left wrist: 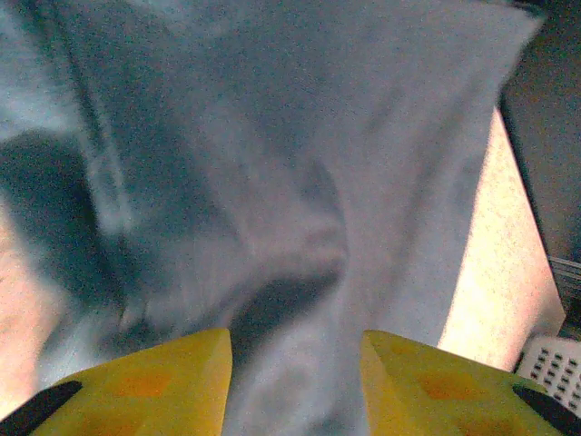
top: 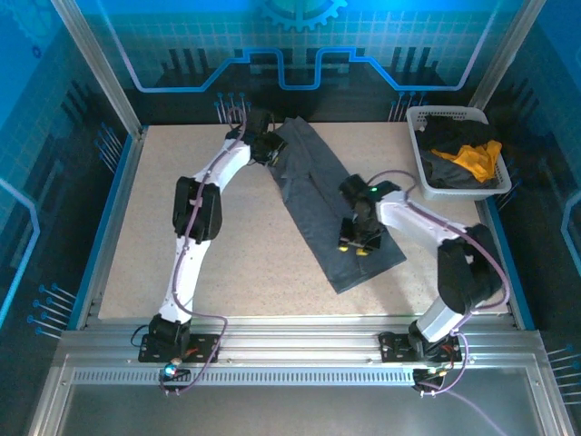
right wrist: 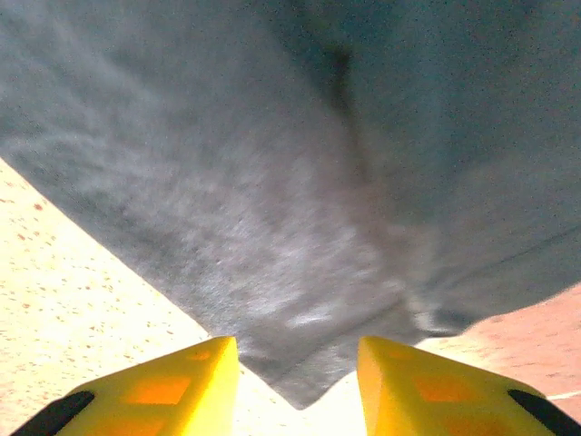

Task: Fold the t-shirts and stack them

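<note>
Shirt: slate grey soft cloth t-shirt [top: 313,195], a long diagonal strip on the speckled beige table [top: 236,263].
My left gripper [left wrist: 295,381]: fingers spread, at its far end.
My right gripper [right wrist: 295,386]: fingers spread, at its near corner.

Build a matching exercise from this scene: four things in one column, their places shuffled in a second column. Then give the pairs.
Things
1. grey shirt
2. basket
3. yellow shirt
4. left end effector

Places
A. inside the basket
B. far right corner of the table
C. stretched diagonally across the table's middle
D. at the grey shirt's far end

Pairs: 1-C, 2-B, 3-A, 4-D
</note>
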Robot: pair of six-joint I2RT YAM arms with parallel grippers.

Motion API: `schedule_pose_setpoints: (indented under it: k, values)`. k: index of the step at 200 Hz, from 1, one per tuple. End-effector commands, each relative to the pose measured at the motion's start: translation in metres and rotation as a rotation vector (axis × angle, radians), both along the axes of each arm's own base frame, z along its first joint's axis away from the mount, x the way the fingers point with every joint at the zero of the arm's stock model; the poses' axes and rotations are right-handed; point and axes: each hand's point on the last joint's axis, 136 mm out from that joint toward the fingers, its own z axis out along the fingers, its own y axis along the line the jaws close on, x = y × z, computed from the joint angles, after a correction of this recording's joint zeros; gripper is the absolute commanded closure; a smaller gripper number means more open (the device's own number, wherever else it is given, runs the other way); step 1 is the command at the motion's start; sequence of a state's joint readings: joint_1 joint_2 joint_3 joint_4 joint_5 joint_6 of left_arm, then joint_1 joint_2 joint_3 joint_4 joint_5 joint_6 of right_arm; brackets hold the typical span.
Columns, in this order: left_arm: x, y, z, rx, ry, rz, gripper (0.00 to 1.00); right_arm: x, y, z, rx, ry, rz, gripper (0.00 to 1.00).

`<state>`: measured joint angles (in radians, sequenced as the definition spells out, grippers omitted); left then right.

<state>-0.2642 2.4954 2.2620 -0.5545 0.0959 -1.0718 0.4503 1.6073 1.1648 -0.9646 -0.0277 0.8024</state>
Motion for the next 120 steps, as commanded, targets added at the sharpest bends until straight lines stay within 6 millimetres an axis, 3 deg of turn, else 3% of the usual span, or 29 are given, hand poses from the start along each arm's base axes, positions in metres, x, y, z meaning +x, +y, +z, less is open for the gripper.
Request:
schedule_pose_setpoints:
  k: [1, 19, 37, 68, 92, 120]
  values:
    - [-0.049, -0.019, 0.047, 0.044, 0.017, -0.072, 0.6, 0.001, -0.036, 0.0, -0.004, 0.01, 0.022, 0.59]
    - [-0.081, -0.049, 0.027, -0.074, 0.092, -0.066, 0.64, 0.02, -0.059, -0.009, 0.002, 0.005, 0.005, 0.6]
    - [-0.101, -0.086, 0.011, -0.164, 0.14, -0.066, 0.69, 0.034, -0.072, -0.026, -0.024, 0.043, 0.021, 0.61]
    - [-0.136, -0.132, -0.025, -0.169, 0.275, -0.09, 0.77, 0.033, -0.076, -0.056, -0.075, 0.143, 0.047, 0.64]
    - [-0.173, -0.126, -0.064, -0.12, 0.401, -0.052, 0.79, 0.02, -0.067, -0.069, -0.069, 0.18, 0.06, 0.64]
    - [-0.215, -0.082, -0.094, -0.055, 0.487, 0.022, 0.8, -0.001, -0.037, -0.07, -0.056, 0.202, 0.111, 0.64]
